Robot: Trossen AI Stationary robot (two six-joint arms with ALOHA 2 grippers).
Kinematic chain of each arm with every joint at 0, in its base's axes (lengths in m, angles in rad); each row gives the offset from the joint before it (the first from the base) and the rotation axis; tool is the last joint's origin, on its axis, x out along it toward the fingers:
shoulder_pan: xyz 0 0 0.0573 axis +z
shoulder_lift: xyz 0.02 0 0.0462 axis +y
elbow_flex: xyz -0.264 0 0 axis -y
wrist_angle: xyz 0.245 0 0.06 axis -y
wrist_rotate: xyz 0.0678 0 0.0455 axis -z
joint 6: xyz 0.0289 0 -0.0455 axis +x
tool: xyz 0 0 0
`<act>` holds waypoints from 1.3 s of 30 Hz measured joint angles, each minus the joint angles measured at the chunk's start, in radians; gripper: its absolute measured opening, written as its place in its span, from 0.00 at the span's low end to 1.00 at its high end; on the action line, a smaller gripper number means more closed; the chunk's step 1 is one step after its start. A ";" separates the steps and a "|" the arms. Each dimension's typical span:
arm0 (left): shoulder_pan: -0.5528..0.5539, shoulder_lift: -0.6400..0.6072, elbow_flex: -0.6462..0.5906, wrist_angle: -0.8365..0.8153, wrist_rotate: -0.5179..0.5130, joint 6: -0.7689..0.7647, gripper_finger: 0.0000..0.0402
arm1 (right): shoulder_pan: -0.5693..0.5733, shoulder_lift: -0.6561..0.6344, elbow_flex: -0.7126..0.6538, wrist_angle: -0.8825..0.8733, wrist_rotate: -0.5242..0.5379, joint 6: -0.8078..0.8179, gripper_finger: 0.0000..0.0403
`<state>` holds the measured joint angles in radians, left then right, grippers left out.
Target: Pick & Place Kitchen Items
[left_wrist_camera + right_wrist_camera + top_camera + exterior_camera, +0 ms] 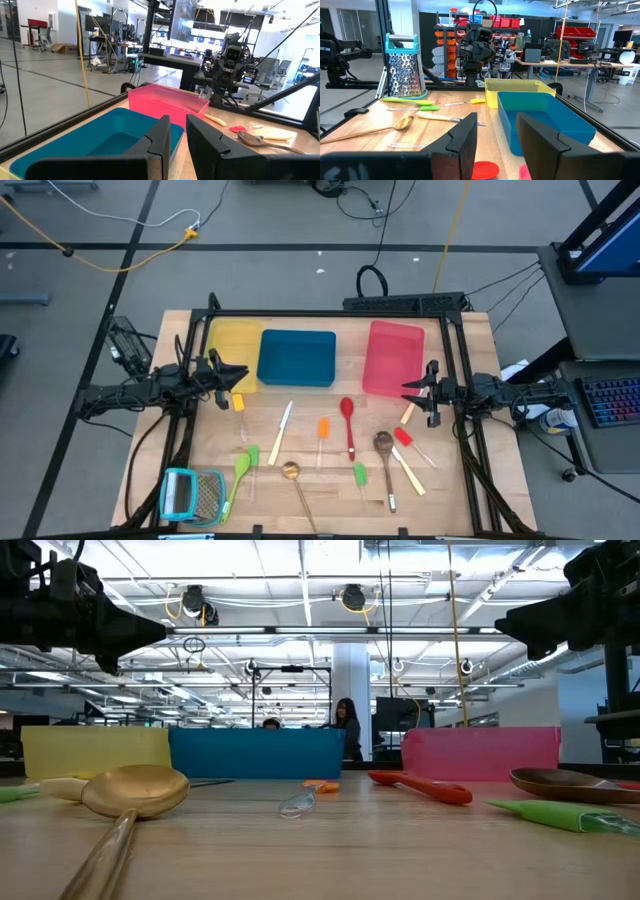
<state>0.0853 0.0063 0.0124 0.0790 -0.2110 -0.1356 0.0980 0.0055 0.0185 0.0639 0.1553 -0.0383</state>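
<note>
Wooden counter (330, 490) full of utensils—both grippers' fingers part open, empty; next I choose the red spoon (348, 425).

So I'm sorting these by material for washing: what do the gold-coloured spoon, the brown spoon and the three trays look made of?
Gold spoon: probably brass or plated metal, with a glossy, reflective bowl. Brown spoon: likely wood, dark with a smooth sheen. Yellow tray, blue tray and red tray: apparently plastic, uniform in colour with thin, slightly translucent walls.
</note>
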 joint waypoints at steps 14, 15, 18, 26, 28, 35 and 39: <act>0.000 0.000 0.000 0.000 0.000 0.000 0.17 | 0.000 0.000 0.000 0.000 0.000 0.000 0.32; 0.000 0.000 0.000 0.000 0.000 0.000 0.17 | 0.000 0.000 0.000 0.000 0.000 0.000 0.32; 0.000 0.000 0.000 0.000 0.000 0.000 0.17 | 0.000 0.000 0.000 0.000 0.000 -0.001 0.32; 0.000 0.000 0.000 0.000 0.000 0.000 0.17 | 0.000 0.000 0.000 0.000 0.001 -0.014 0.32; 0.000 0.000 0.000 0.000 0.000 0.000 0.17 | 0.000 0.000 0.000 0.000 0.001 -0.014 0.32; 0.000 0.000 0.000 0.000 0.000 0.000 0.17 | 0.001 0.000 0.000 0.108 0.000 0.160 0.32; 0.000 0.000 0.000 0.001 -0.001 0.036 0.17 | 0.000 0.000 0.000 0.222 0.004 0.101 0.32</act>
<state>0.0856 0.0063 0.0120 0.0799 -0.2120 -0.1000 0.0982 0.0055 0.0185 0.2855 0.1589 0.0630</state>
